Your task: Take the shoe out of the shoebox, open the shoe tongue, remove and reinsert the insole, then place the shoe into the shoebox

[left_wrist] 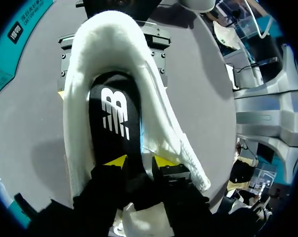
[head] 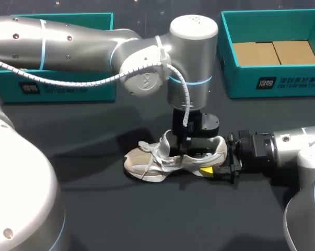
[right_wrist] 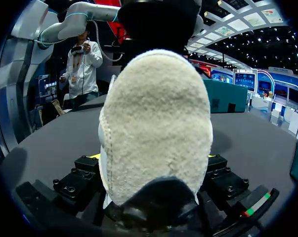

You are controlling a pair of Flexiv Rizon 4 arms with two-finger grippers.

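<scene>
A white and beige sneaker (head: 157, 159) lies on the dark table, toe to the left. My left gripper (head: 191, 151) comes straight down into its mouth. In the left wrist view the black insole (left_wrist: 114, 118) lies inside the shoe (left_wrist: 109, 34). The left gripper (left_wrist: 140, 161) stands over the insole's edge by the shoe's wall, its yellow tips a little apart and holding nothing. My right gripper (head: 214, 170) comes in low from the right. Its fingers clasp the fuzzy heel (right_wrist: 156, 123) from both sides, and the heel fills the middle of the right wrist view.
A teal shoebox (head: 251, 78) with brown cardboard inside stands at the back right. Another teal box (head: 68, 86) sits at the back left, partly behind my left arm. Bare table lies in front of the shoe.
</scene>
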